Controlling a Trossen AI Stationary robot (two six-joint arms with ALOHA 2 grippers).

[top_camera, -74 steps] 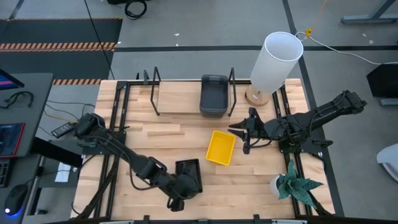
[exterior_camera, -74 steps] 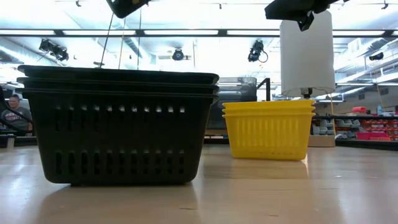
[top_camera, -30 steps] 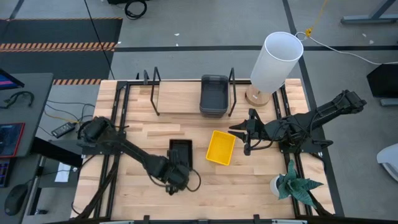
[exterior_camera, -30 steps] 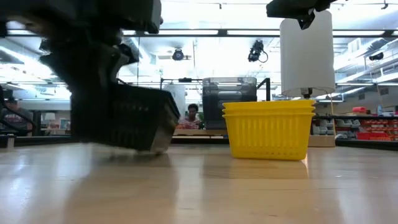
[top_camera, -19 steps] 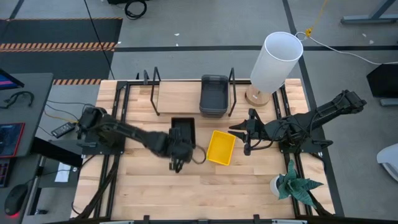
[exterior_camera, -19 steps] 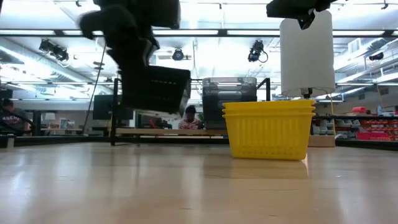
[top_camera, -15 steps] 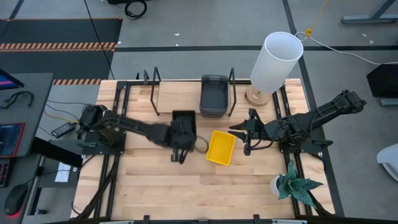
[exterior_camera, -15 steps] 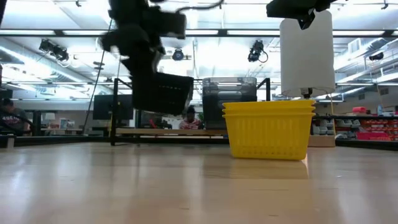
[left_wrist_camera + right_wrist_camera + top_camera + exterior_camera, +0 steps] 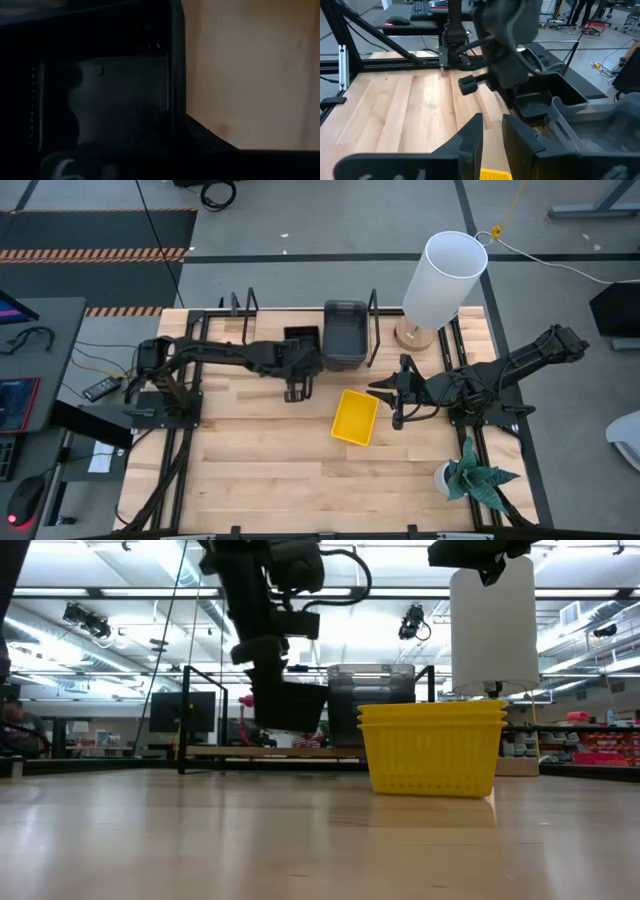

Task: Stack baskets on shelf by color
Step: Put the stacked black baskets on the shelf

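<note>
Over the shelf point(image 9: 268, 338) at the far edge of the table point(image 9: 300, 470), the left pincer point(image 9: 297, 376) holds the stack of black baskets point(image 9: 301, 346) by its near rim, pinching it between its fingers. The stack hangs above the board, just beside the dark grey baskets point(image 9: 343, 332), which sit between the wire frames. Near the table's middle, the yellow baskets point(image 9: 355, 417) rest nested together. The right pincer point(image 9: 392, 402) hovers just beside them, its fingers point(image 9: 470, 137) slightly spread and holding nothing. A white lamp point(image 9: 441, 279) stands at the far right corner.
</note>
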